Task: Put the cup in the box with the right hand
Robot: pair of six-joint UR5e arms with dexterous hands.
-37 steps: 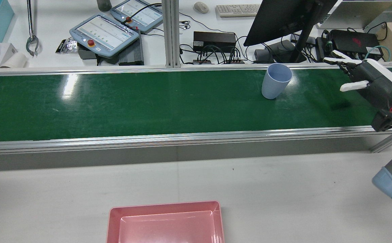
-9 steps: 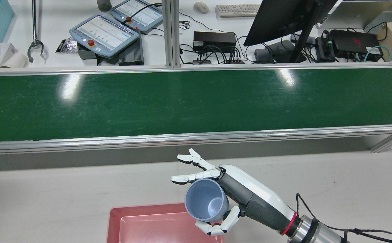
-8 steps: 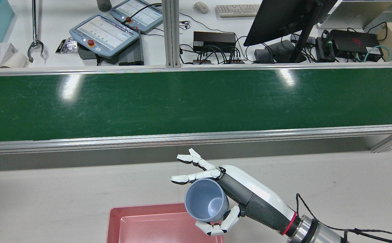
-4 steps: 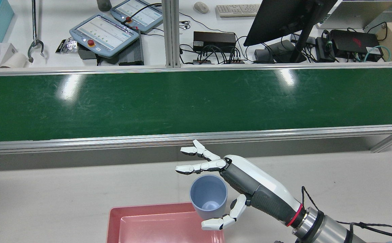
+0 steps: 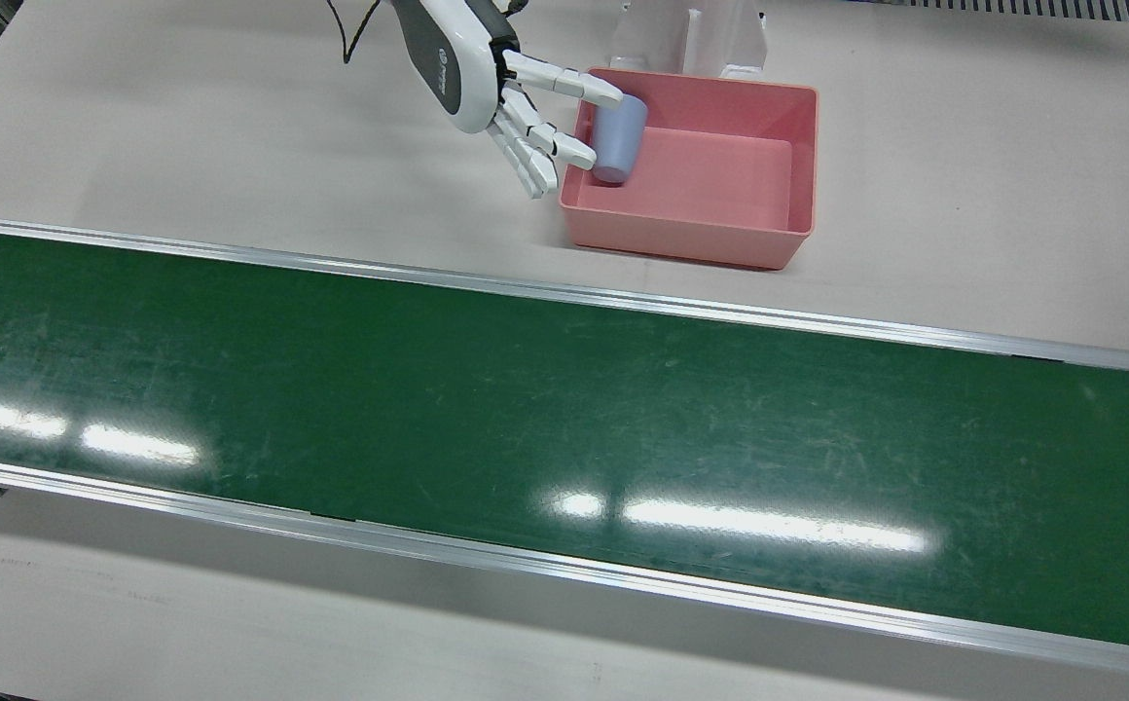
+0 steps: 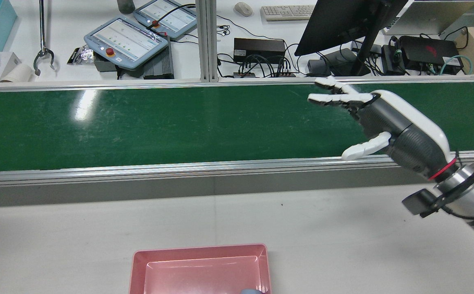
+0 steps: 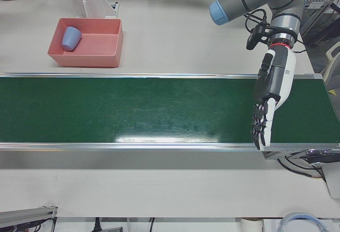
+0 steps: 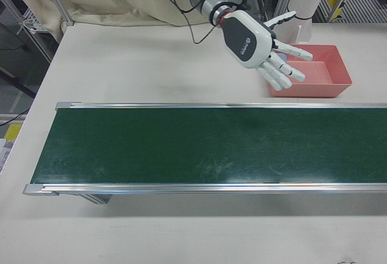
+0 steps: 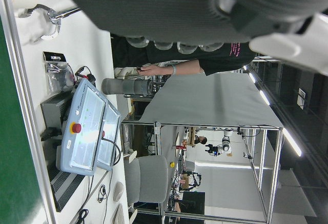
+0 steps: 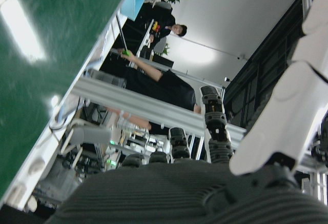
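Note:
The light blue cup (image 5: 620, 136) lies tilted inside the pink box (image 5: 691, 243), against its left wall; it also shows in the left-front view (image 7: 70, 38). In the rear view only a sliver of the cup (image 6: 253, 291) shows at the bottom edge, in the box (image 6: 200, 250). My right hand (image 5: 496, 88) is open and empty. In the front view its fingers spread right beside the cup. In the rear view the right hand (image 6: 384, 122) is raised over the belt's right part, far from the box. My left hand (image 7: 268, 96) is open, fingers pointing out nearly level over the belt's end.
The green conveyor belt (image 5: 526, 409) runs across the table between aluminium rails. Behind it in the rear view are teach pendants (image 6: 126, 41), a monitor (image 6: 343, 20) and cables. A white pedestal (image 5: 710, 39) stands just behind the box.
In the rear view my right hand opened and let the cup drop into the box. The hand then rose and moved right, over the belt.

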